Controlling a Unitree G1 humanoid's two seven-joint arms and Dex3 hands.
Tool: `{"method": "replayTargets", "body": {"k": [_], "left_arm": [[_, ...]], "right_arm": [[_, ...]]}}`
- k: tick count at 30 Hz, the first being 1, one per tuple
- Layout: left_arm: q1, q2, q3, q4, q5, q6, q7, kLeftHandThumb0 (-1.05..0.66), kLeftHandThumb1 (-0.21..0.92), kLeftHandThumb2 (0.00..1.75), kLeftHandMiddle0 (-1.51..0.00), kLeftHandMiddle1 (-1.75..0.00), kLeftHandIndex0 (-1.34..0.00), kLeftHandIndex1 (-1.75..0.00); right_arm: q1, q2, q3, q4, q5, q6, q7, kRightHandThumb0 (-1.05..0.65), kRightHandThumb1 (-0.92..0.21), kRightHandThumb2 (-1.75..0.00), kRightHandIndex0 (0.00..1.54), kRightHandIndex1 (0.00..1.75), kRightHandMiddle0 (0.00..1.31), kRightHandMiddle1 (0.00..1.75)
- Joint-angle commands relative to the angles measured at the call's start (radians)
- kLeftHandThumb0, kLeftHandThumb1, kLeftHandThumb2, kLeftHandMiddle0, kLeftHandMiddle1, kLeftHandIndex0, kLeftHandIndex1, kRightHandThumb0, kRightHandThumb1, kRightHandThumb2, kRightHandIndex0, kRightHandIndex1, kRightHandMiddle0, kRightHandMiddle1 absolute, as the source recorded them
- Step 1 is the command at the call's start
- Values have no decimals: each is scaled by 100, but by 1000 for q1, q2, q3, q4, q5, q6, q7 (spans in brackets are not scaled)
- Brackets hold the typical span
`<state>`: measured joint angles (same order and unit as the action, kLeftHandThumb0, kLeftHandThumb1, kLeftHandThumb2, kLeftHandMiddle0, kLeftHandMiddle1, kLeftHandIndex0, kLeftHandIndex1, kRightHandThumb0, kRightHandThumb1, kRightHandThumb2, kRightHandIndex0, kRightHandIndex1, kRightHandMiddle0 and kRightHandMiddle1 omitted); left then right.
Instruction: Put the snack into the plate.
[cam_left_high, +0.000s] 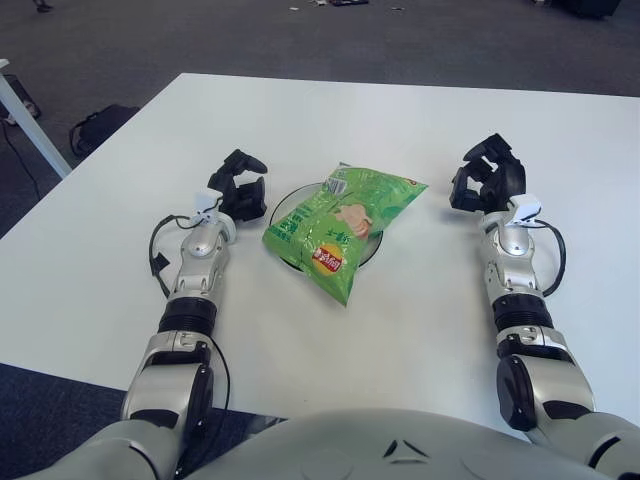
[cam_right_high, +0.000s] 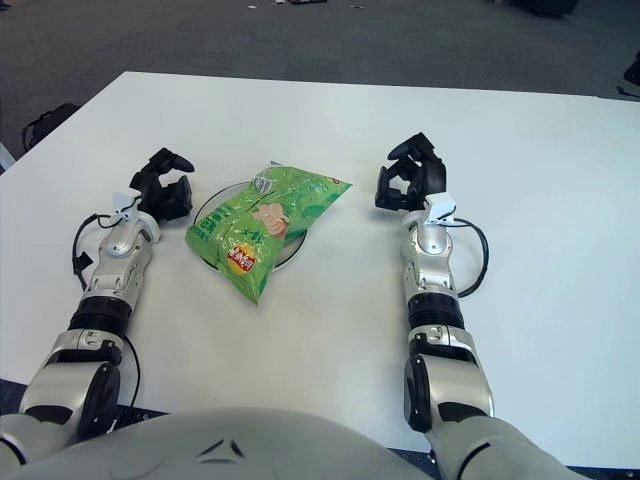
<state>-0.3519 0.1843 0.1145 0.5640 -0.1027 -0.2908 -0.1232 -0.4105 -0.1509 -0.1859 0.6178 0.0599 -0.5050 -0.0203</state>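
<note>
A green snack bag (cam_left_high: 341, 221) lies across a white plate with a dark rim (cam_left_high: 287, 203) in the middle of the white table (cam_left_high: 400, 130); it covers most of the plate and its lower end hangs past the rim. My left hand (cam_left_high: 238, 188) shows just left of the plate, fingers curled and holding nothing. My right hand (cam_left_high: 487, 176) shows to the right of the bag, apart from it, fingers curled and holding nothing.
The table's left edge runs diagonally, with dark carpet beyond it. A black bag (cam_left_high: 98, 127) lies on the floor to the left, next to a white table leg (cam_left_high: 30, 120).
</note>
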Motion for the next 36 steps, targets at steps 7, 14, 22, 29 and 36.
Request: {"method": "replayTargets", "body": {"k": [7,14,22,29,36], "left_arm": [[68,-12,-3,47,26,19,18,-43,49,110,-117,-175,-48,-175],[70,-10,-4,45,30,23,17,-43,49,110,-116,-175,-48,-175],[73,-6,-6,39,34,27,15,-43,48,111,-117,-175,-49,-175],[81,0,-8,29,35,36,4,-43,48,111,-115,-175,-48,-175],[90,1,-10,17,33,34,-5,-43,49,110,-114,-175,-48,-175]], "right_arm": [[108,40,28,86,-7,-19,24,-1,0,-167,82,173,64,175],[117,39,38,85,-6,-5,36,-1,3,-172,85,174,67,175],[124,40,42,75,1,40,42,-1,6,-174,88,175,68,174],[136,47,43,46,3,92,33,-1,6,-175,88,175,68,174],[147,43,53,5,-12,159,12,-1,7,-175,88,175,69,173]]}}
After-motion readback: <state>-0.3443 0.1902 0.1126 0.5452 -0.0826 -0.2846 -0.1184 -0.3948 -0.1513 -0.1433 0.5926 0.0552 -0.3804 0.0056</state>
